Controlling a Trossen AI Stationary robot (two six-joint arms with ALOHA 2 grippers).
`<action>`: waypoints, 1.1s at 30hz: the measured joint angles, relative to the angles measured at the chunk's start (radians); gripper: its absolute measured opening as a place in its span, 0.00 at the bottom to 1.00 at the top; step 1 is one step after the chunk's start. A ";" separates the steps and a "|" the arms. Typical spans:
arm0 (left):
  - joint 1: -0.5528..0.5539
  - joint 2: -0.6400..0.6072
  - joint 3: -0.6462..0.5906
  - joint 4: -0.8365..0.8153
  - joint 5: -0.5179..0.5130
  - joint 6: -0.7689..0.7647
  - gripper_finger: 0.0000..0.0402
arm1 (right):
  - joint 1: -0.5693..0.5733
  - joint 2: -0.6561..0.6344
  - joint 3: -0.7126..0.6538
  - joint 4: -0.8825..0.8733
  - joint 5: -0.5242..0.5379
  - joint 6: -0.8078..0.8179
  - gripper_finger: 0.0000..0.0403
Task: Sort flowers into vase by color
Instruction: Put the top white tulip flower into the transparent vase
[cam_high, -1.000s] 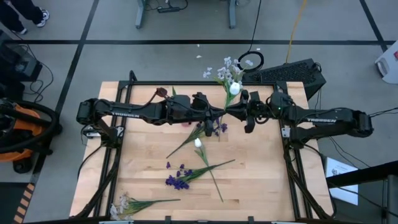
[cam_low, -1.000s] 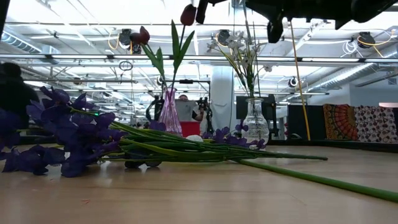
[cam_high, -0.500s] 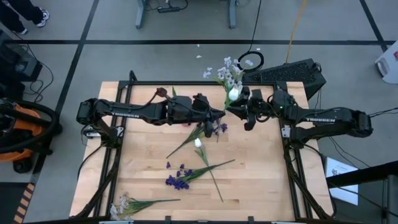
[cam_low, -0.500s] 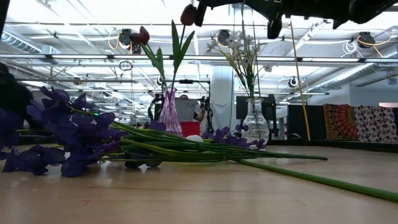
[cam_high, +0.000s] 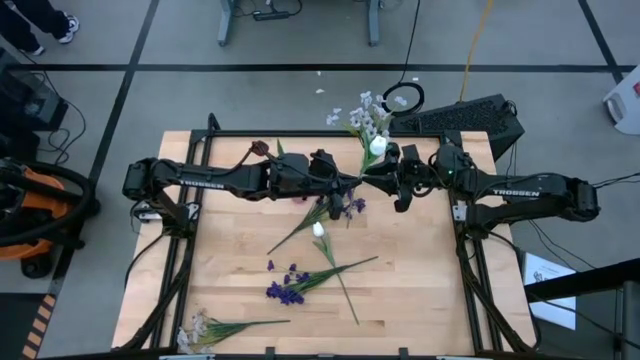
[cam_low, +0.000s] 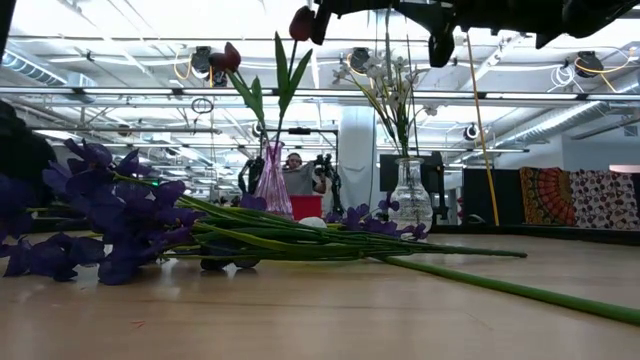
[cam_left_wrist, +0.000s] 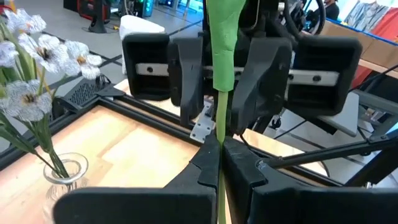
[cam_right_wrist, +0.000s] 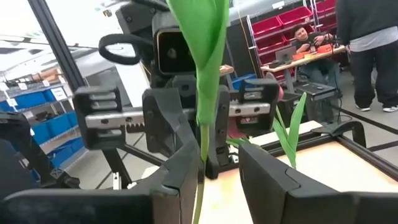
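Left gripper (cam_left_wrist: 217, 158): over the table's (cam_high: 230, 250) far middle, meeting the right gripper tip to tip; its fingers are pressed together on the stem (cam_left_wrist: 221, 93).
Right gripper (cam_right_wrist: 217, 165): opposite the left one; its fingers are spread, one on each side of the stem, which lies against one finger only.
Stem: green and upright with a broad leaf above the grip; its blossom is out of both wrist views.
White tulip (cam_high: 377, 146): just beside the right gripper on its far side in the high view; whether it tops the pinched stem cannot be told.
Clear vase (cam_low: 411, 200): upright at the far edge, holding a spray (cam_low: 385, 75) of small white blossoms.
Pink vase (cam_low: 272, 180): upright at the far edge, beside the clear vase, holding a red tulip (cam_low: 229, 55) and long green leaves.
Second red bud (cam_low: 302, 22): high up, just beside the arms; its stem cannot be traced.
Loose flowers:
- purple cluster (cam_high: 285, 290) lying near the table's middle
- a second white tulip (cam_high: 318, 229) lying flat beyond it
- purple blossoms (cam_high: 350, 207) lying just below the grippers
- a white spray (cam_high: 200, 330) at the near left corner
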 joint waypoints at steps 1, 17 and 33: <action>0.000 0.000 0.000 0.000 0.000 0.000 0.03 | 0.000 0.000 0.000 0.006 0.000 0.000 0.27; 0.000 0.025 0.000 -0.006 0.010 -0.010 0.03 | 0.000 0.000 0.000 0.053 0.004 -0.017 0.27; -0.002 0.025 0.000 -0.001 0.015 -0.035 0.03 | 0.000 0.000 0.000 0.049 0.008 -0.082 0.03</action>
